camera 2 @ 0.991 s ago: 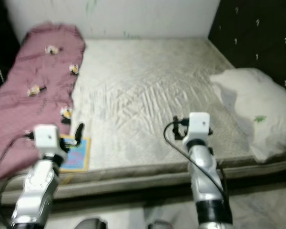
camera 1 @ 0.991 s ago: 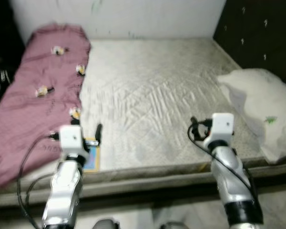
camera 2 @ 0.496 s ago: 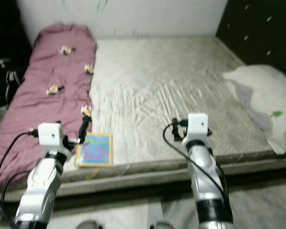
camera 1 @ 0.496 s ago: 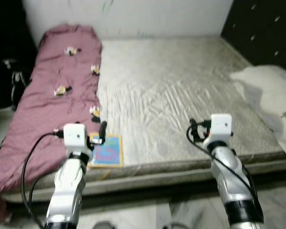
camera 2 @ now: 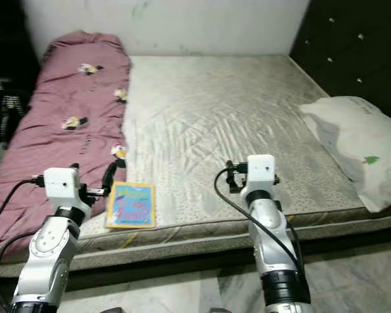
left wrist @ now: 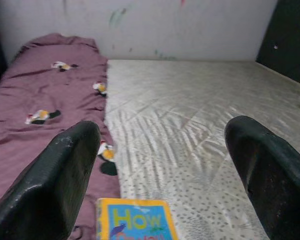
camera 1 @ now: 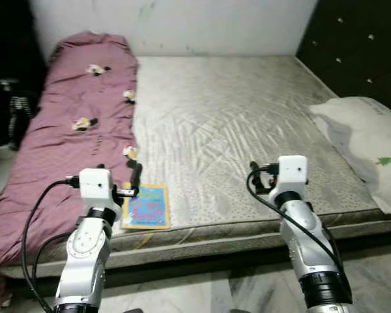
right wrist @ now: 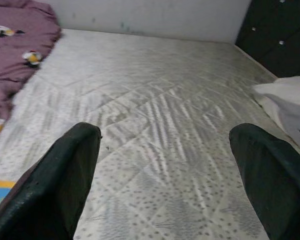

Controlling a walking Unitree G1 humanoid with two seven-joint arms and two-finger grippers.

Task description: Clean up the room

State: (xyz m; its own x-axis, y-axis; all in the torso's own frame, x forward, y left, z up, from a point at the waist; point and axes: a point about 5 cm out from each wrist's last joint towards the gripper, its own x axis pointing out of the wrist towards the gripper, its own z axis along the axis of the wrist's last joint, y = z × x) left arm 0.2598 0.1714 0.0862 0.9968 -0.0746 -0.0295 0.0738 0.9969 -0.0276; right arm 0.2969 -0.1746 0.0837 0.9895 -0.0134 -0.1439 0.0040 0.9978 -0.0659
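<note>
A small picture book (camera 1: 145, 206) with a blue cover and yellow border lies flat on the bare grey mattress (camera 1: 234, 117), close to its front edge. It lies beside a maroon blanket (camera 1: 58, 143) printed with small birds, which covers the mattress's left strip. My left gripper (left wrist: 162, 130) is open and hovers just above and left of the book (left wrist: 135, 226). My right gripper (right wrist: 165, 132) is open and empty over the front middle of the mattress. A white pillow (camera 1: 365, 140) rests at the right edge.
A white wall runs behind the bed and a dark studded panel (camera 1: 358, 45) stands on the right. A dark bag-like thing (camera 1: 13, 111) sits on the floor left of the bed. Pale tiled floor (camera 1: 247, 293) shows below the mattress edge.
The camera has shifted and steadied, so the book now shows whole by the mattress edge. Both arms stay held out in front with fingers apart.
</note>
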